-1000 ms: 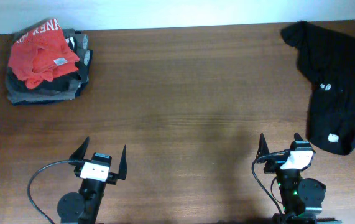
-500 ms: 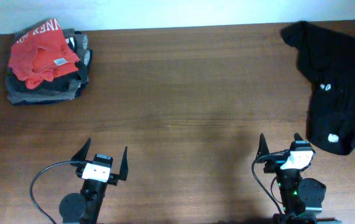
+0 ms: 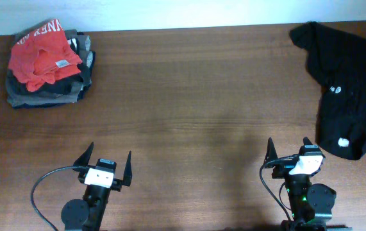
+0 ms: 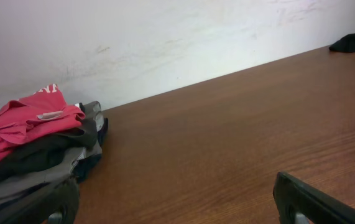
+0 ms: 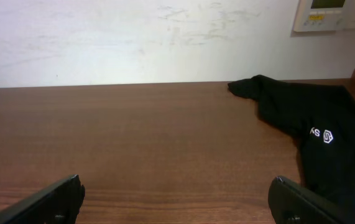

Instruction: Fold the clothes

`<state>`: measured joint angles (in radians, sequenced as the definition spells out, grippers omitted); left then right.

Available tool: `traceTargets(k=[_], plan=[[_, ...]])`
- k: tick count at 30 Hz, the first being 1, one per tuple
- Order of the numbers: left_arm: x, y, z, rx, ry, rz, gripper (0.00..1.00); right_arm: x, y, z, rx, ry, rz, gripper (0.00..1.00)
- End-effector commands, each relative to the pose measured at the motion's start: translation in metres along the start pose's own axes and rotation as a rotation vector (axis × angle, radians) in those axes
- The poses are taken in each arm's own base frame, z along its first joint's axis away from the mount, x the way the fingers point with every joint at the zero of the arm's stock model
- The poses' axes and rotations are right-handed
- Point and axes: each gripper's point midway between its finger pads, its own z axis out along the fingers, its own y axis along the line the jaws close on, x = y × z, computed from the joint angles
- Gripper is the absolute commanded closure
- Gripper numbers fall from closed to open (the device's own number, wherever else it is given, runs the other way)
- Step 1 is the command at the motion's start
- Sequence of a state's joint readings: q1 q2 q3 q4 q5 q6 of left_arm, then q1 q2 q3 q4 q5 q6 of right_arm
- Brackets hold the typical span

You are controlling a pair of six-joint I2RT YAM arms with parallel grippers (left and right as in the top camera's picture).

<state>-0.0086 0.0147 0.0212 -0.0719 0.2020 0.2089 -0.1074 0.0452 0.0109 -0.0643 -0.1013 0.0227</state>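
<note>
Brown tabletop (image 3: 183,96) holds the red-orange T-shirt (image 3: 41,54) crumpled atop a stack of dark garments (image 3: 48,96) at the far left corner. Near the front edge, the left gripper (image 3: 111,151) and right gripper (image 3: 289,141) sit with jaws wide and empty. Folding seems unstarted, so the shirt must first be fetched and spread.

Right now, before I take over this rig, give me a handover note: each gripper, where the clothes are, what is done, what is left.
Left gripper: open, empty, raised at the near edge, left side.
Right gripper: open, empty, near edge, right side.
Red-orange T-shirt: bunched on top of a pile of dark grey garments at the far left corner of the table, neck tag showing. A black garment lies crumpled at the far right.
Done: nothing visible; the T-shirt shows no neat fold.
Left: lift it off the pile, spread it flat, fold it.
</note>
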Motion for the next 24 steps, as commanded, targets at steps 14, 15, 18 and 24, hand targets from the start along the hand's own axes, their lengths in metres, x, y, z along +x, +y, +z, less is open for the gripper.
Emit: traceTargets(k=[14,15,18,24], plan=[[0.001,-0.001,0.000,0.005,-0.005,-0.012,0.01,0.000,-0.003,-0.001,0.022,-0.007,-0.008,0.01],[0.001,-0.001,0.000,0.005,-0.005,-0.012,0.01,-0.003,-0.003,-0.002,0.022,-0.019,-0.009,0.01],[0.001,-0.001,0.000,0.005,-0.005,-0.012,0.01,-0.005,-0.003,-0.002,0.022,-0.030,-0.010,0.01],[0.001,-0.001,0.000,0.005,-0.005,-0.012,0.01,-0.005,-0.003,-0.002,0.022,-0.030,-0.010,0.01]])
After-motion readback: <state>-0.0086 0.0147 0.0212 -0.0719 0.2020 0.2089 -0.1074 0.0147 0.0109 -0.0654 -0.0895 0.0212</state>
